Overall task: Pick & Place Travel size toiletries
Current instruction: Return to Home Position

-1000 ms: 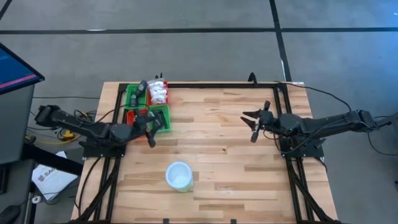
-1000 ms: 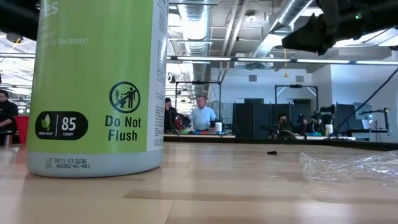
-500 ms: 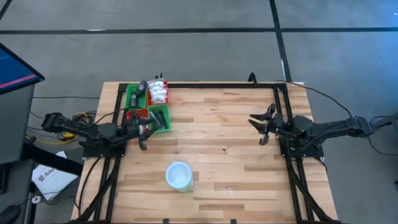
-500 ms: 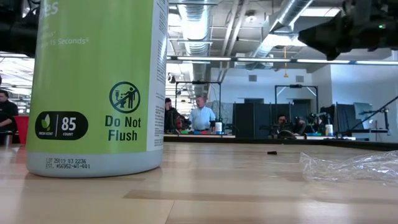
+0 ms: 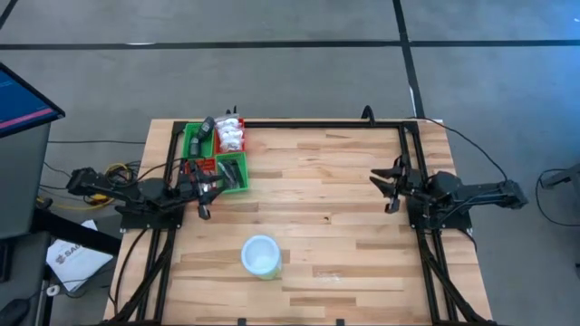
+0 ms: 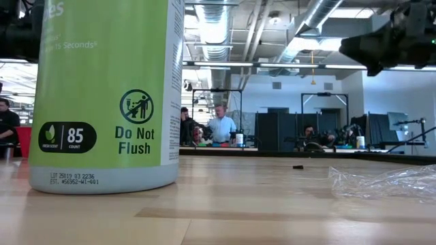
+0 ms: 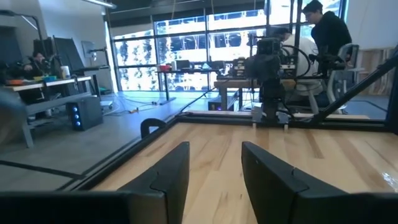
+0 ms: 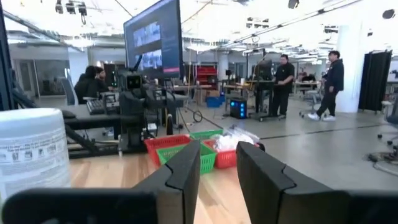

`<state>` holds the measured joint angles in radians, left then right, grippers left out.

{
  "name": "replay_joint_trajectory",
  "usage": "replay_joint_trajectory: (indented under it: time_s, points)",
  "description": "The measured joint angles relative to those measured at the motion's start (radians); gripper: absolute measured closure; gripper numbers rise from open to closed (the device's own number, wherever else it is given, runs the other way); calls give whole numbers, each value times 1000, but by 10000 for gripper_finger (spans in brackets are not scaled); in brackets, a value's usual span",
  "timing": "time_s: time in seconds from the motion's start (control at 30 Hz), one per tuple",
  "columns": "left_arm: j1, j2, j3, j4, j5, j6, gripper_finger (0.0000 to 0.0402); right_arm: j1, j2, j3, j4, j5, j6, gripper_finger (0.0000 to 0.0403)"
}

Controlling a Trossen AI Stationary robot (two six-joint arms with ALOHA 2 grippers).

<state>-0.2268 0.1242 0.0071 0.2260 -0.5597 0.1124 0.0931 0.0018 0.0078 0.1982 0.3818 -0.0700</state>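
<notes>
- Across the table (image 5: pixel 317 181), nothing of the task loose; only a tub (image 5: pixel 260 256) near the near edge.
- In the tray (image 5: pixel 188 136) at the far left corner, toiletries (image 5: pixel 232 136) gathered: white packets, dark sticks.
- At the left edge, just beside the tray, left pincer (image 7: pixel 214 155) parted and empty.
- At the right edge, right pincer (image 8: pixel 219 155) likewise parted and empty.
- Sorting apparently done; only the return to rest left.
</notes>
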Motion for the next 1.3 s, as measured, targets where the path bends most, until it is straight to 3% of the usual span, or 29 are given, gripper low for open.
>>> replay_joint_trajectory:
  time_s: [0.2,0.4,0.53,0.77,1.3]
  points:
    - [0,12,0,-4,0,-15,266,0,17,0,-136,7,72,305]
    - [0,61,0,1,0,-39,266,-3,38,4,-134,9,264,305]
    - [0,92,0,2,0,-42,266,-2,37,4,-135,11,305,305]
    - [0,135,0,3,0,-42,266,-6,37,4,-135,12,95,305]
    - [0,174,-1,10,0,-42,266,-6,37,6,-136,12,89,305]
